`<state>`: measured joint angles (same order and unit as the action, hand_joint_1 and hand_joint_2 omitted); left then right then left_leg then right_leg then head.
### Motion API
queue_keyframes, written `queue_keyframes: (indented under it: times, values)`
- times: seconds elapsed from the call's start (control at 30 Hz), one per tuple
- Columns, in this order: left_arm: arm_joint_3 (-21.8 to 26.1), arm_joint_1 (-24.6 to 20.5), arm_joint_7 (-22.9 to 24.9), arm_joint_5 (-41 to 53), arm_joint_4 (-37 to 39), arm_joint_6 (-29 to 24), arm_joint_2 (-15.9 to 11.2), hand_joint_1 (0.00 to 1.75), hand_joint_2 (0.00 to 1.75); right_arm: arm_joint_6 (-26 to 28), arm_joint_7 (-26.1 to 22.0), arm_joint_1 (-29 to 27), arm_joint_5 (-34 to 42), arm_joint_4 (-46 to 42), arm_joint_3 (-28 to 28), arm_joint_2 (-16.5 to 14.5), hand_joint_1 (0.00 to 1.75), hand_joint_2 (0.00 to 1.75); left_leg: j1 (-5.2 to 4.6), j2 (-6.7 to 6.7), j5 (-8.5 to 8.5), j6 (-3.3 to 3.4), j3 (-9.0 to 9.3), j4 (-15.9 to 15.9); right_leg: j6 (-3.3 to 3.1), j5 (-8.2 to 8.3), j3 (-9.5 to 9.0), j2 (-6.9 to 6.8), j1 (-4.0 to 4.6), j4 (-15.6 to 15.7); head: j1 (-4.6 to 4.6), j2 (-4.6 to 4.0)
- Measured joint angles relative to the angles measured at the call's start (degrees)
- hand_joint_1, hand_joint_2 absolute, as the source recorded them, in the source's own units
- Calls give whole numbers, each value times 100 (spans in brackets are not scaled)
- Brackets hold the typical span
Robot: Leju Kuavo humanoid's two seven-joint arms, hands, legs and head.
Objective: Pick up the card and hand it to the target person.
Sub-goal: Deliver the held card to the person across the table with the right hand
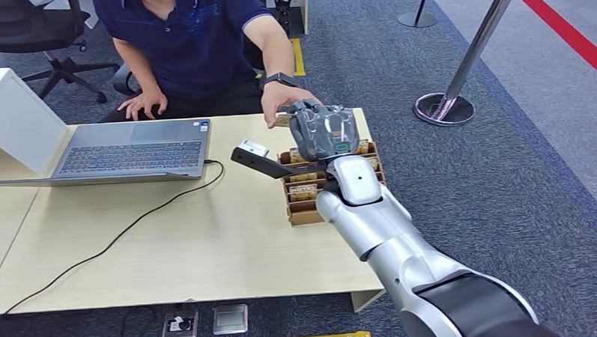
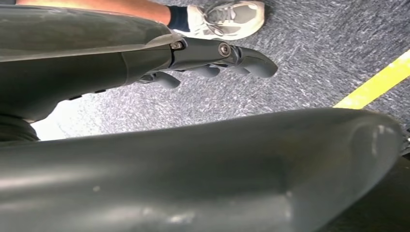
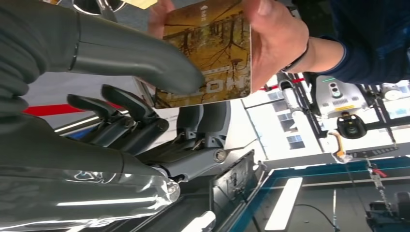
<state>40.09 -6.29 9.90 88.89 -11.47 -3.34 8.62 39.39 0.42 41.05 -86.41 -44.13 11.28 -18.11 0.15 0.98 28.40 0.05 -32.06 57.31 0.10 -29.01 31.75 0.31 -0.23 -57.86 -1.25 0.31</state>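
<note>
From my head I look down on a pale wooden desk (image 1: 171,248) standing on grey-blue carpet, with one open laptop (image 1: 134,148), one black cable trailing from it, and one cardboard holder (image 1: 306,206) of slotted cards near the desk's far right corner. One person (image 1: 194,45) sits behind the desk. My right hand (image 1: 324,129) is stretched out over the holder, back of the hand toward me, and the person's hand (image 1: 282,107) meets it at the fingertips; from here part of the card shows between their fingers and my hand.

At my left wrist, my left hand (image 2: 212,60) hangs beside my body over carpet, fingers extended with nothing in them, so I count it as open and empty. One sneaker and a yellow floor line lie beyond it.

At my right wrist the matter is plain: one card (image 3: 208,53), golden-brown with a tree picture, is pinched between my thumb and the fingers behind it, and the person's hand (image 3: 275,38) already grips its far edge. So I judge the handover to be under way, pickup done. The next move, I think, calls for easing my thumb off only once their grip is firm, then drawing my arm back clear of the holder.
</note>
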Motion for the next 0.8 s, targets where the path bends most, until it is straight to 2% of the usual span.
queue_keyframes:
  times: [0.03,0.17,0.27,0.43,0.5,0.6,0.7,0.8]
  values:
    - [0,0,-1,0,0,0,1,0,0,1,0,3,1,1,-9,-1,0,175,0,0,0,0,0,0,0,0,0,0,0,0,1,1]
    - [-2,-2,-9,0,0,0,2,0,0,2,-28,26,47,24,-73,-8,0,175,0,0,0,0,0,0,0,0,1,0,0,0,1,0]
    - [-1,-1,-19,-1,0,-1,2,0,0,3,-246,28,272,18,-211,-31,0,175,0,0,0,0,0,0,0,0,1,0,0,0,-1,0]
    - [1,27,-19,-25,0,-26,2,0,0,9,-1374,-64,1355,-192,-668,-98,0,175,0,0,0,0,0,0,0,0,0,0,0,1,-2,1]
    - [11,55,-22,-64,0,-34,2,0,0,1,-1841,-164,2109,-356,-841,-103,0,175,0,0,0,0,1,1,0,0,1,0,0,2,1,1]
    - [44,121,-44,-148,0,-47,2,0,0,-90,-2231,-565,3879,-1012,-827,94,0,175,0,8,1,1,0,3,3,-2,1,-7,0,6,9,1]
    - [102,202,-68,-235,0,-40,2,0,0,-416,-2401,-1258,5479,-2123,-700,553,0,175,0,12,8,8,-4,4,6,-5,-3,-13,-1,14,1,1]
    - [158,255,-102,-302,0,-43,1,0,0,-995,-2639,-2065,6822,-3253,-736,1046,0,175,-1,9,17,12,-5,5,7,-5,-2,-9,-1,20,-23,2]
